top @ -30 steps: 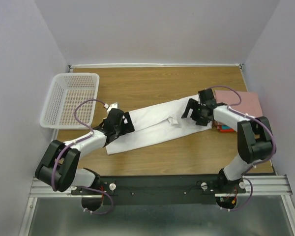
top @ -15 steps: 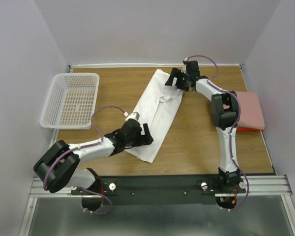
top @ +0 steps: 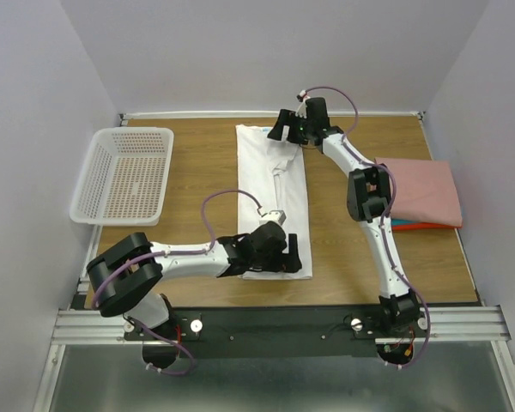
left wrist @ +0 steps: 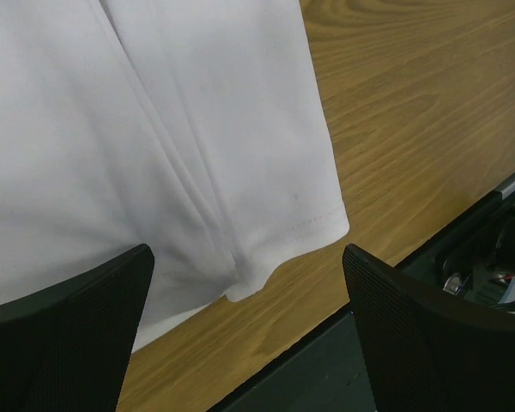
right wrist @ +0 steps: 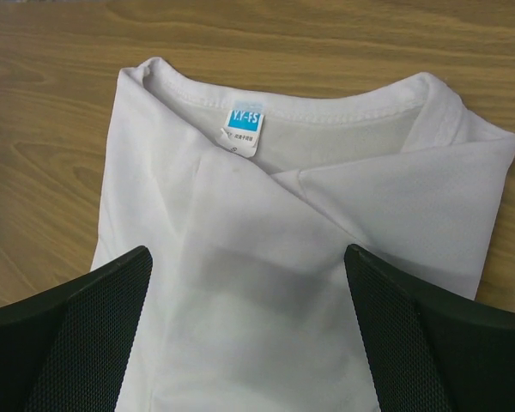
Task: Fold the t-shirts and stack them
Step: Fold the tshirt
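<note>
Left arm (top: 189, 256) bent near, right arm (top: 371, 196) stretched far, both jaws agape.

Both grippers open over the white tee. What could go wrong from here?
1. The hem of the white t-shirt lies near the table edge; the left gripper closing there might snag the rail or drag cloth off.
2. At the collar, flaps overlap loosely; the right gripper may pinch only the top layer and undo the fold.
</note>
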### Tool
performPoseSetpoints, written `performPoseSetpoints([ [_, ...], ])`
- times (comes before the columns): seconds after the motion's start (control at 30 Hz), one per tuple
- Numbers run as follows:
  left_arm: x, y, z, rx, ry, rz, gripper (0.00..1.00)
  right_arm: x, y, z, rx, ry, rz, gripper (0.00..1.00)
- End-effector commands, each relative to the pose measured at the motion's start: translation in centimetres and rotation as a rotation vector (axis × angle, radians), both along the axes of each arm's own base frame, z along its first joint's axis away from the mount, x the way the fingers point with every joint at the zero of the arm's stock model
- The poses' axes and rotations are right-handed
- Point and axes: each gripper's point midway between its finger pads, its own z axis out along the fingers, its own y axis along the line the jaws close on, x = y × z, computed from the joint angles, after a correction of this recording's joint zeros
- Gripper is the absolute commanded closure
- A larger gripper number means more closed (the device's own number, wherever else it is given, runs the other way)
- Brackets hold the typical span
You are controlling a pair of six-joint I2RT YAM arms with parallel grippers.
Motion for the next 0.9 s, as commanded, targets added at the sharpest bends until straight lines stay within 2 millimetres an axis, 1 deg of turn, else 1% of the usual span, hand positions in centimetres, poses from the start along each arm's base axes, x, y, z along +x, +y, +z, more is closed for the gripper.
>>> performPoseSetpoints([
  [0.0,0.9,0.8,1.2,0.102,-0.048,0.037,0.02,-0.5,-2.4,-0.5,-0.119,0.033,-0.068,0.0],
  [0.03,1.4,1.1,1.7,0.125,-0.073,0.042,0.02,-0.3,-2.5,2.0,-0.123,-0.009,-0.071,0.0],
  [0.07,1.7,1.0,2.5,0.119,-0.089,0.044,0.02,-0.2,-2.8,3.6,-0.123,-0.033,-0.078,0.0],
  [0.1,2.1,0.5,4.3,0.087,-0.118,0.046,0.02,-0.3,-2.8,5.0,-0.121,-0.053,-0.08,0.0],
  [0.13,2.2,0.7,5.0,0.09,-0.13,0.05,0.02,-0.4,-2.9,6.2,-0.123,-0.065,-0.081,0.0],
  [0.17,2.6,1.0,5.6,0.092,-0.149,0.072,0.02,-1.0,-3.1,9.0,-0.113,-0.093,-0.085,0.0],
  [0.2,2.8,1.3,6.8,0.077,-0.161,0.099,0.02,-1.4,-3.4,10.1,-0.112,-0.103,-0.089,0.0],
  [0.23,2.7,2.3,6.6,0.105,-0.154,0.119,0.02,-2.0,-3.5,11.1,-0.113,-0.108,-0.092,0.0],
  [0.27,2.6,3.2,7.0,0.101,-0.156,0.155,0.02,-3.0,-4.3,12.4,-0.124,-0.112,-0.113,0.0],
  [0.3,2.4,3.9,6.8,0.108,-0.148,0.175,0.02,-3.6,-4.9,12.8,-0.138,-0.107,-0.14,0.0],
  [0.37,1.7,5.7,6.2,0.117,-0.113,0.226,0.02,-4.8,-6.2,13.1,-0.165,-0.093,-0.189,0.0],
  [0.4,1.1,6.9,5.8,0.115,-0.104,0.246,0.02,-5.6,-7.1,12.8,-0.19,-0.079,-0.226,0.0],
  [0.43,0.6,8.0,5.3,0.127,-0.082,0.268,0.02,-7.7,-7.8,12.5,-0.198,-0.043,-0.243,0.0],
  [0.5,-0.3,9.5,4.3,0.128,-0.046,0.307,0.02,-10.3,-8.9,11.8,-0.205,0.003,-0.273,0.0],
  [0.53,-1.2,10.7,3.3,0.115,-0.007,0.347,0.02,-13.1,-9.7,11.0,-0.214,0.045,-0.277,0.0],
  [0.6,-2.3,11.2,2.3,0.094,0.04,0.34,0.02,-15.9,-10.2,10.1,-0.193,0.096,-0.299,0.0],
  [0.63,-2.9,11.8,1.4,0.086,0.06,0.341,0.02,-17.4,-10.3,9.8,-0.189,0.106,-0.309,0.0],
  [0.67,-3.4,12.0,0.9,0.081,0.084,0.345,0.02,-20.1,-10.9,9.1,-0.184,0.131,-0.321,0.0],
  [0.7,-3.5,12.2,0.6,0.076,0.09,0.353,0.02,-21.6,-11.3,8.7,-0.179,0.14,-0.329,0.0],
  [0.73,-3.8,12.5,0.1,0.066,0.102,0.362,0.02,-22.4,-11.5,8.7,-0.157,0.137,-0.349,0.0],
  [0.77,-3.9,12.5,-0.1,0.057,0.107,0.359,0.03,-24.6,-12.2,7.7,-0.157,0.157,-0.359,0.0],
  [0.83,-3.9,12.2,-0.3,0.026,0.106,0.353,0.08,-26.2,-12.8,7.1,-0.15,0.166,-0.375,0.0],
  [0.87,-3.9,12.1,-0.4,0.021,0.105,0.355,0.13,-27.1,-12.9,6.7,-0.141,0.178,-0.371,0.0],
])
